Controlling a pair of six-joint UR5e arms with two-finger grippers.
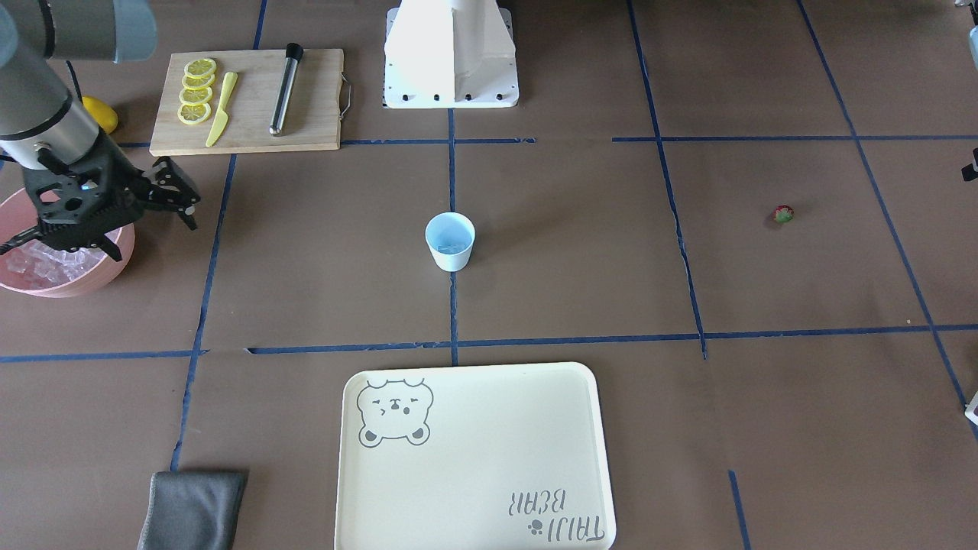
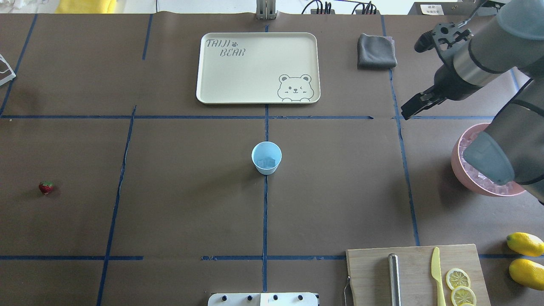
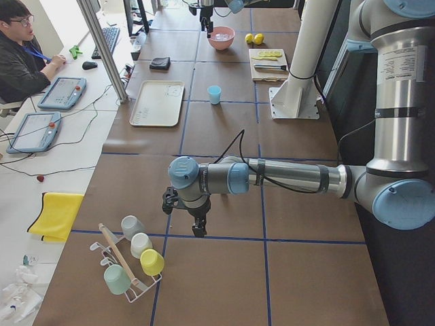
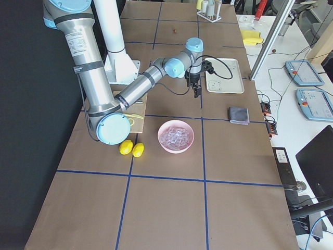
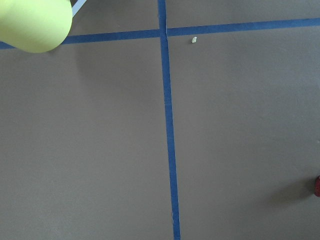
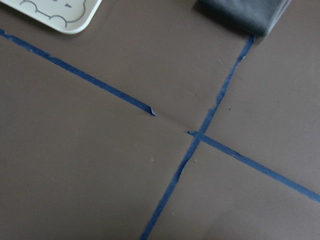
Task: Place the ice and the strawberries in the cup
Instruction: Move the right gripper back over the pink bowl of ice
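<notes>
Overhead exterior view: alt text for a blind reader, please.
A light blue cup holding some ice stands mid-table, with the strawberry lying far off at left. The right arm's tool hangs open between the pink bowl of ice and the grey cloth at right; a cream tray sits beyond the cup.

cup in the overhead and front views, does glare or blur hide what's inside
Overhead exterior: the cup is sharp and glare-free, the ice inside pale and low in contrast against the blue. Exterior front-facing: equally sharp, ice just discernible; only the white robot base is washed out.
</notes>
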